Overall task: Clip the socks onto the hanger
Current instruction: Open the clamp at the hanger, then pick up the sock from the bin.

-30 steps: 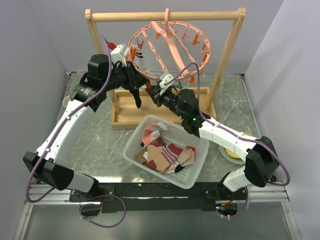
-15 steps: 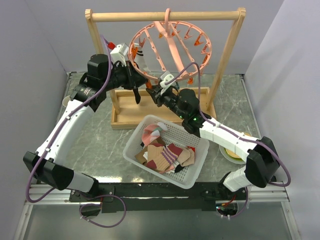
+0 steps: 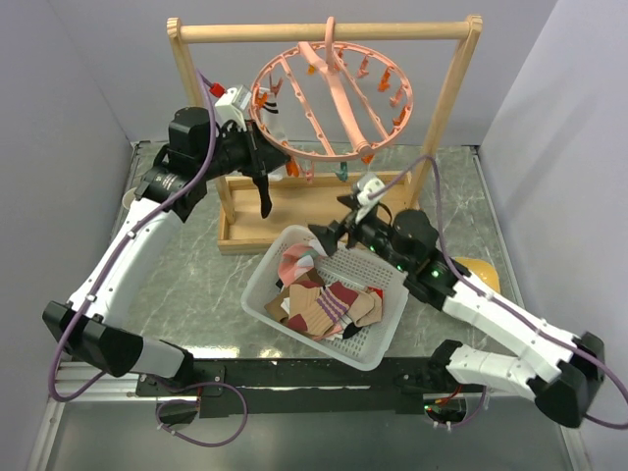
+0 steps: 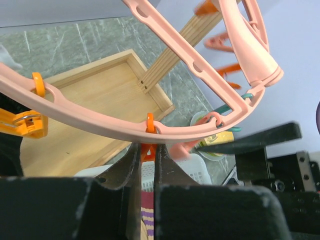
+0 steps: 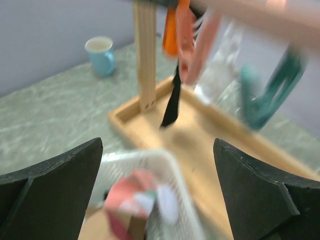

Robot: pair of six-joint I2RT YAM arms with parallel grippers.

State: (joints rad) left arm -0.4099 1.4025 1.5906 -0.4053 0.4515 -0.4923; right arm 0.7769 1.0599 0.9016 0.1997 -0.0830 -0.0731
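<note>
The salmon-pink ring hanger (image 3: 324, 154) hangs by its hook from the wooden rack. My left gripper (image 3: 258, 165) is at the ring's left rim. In the left wrist view its jaws (image 4: 146, 148) are shut on an orange clip (image 4: 147, 152) just under the ring (image 4: 100, 125). A black sock (image 3: 265, 199) dangles below that spot; in the right wrist view it (image 5: 172, 105) hangs under an orange clip. My right gripper (image 3: 332, 236) is open and empty over the far end of the white basket, its view blurred. Pink (image 3: 297, 263), tan (image 3: 314, 309) and maroon striped (image 3: 342, 297) socks lie in the basket.
The wooden rack (image 3: 324, 31) stands in a wooden tray base (image 3: 245, 233). The white mesh basket (image 3: 263, 285) sits in front of it. A blue cup (image 5: 101, 52) stands at the far left, and a yellow dish (image 3: 479, 271) lies behind my right forearm.
My right gripper has let go at the ring, opened wide and pulled back down over the basket. The hanger has turned only slightly. My left gripper has closed further.
</note>
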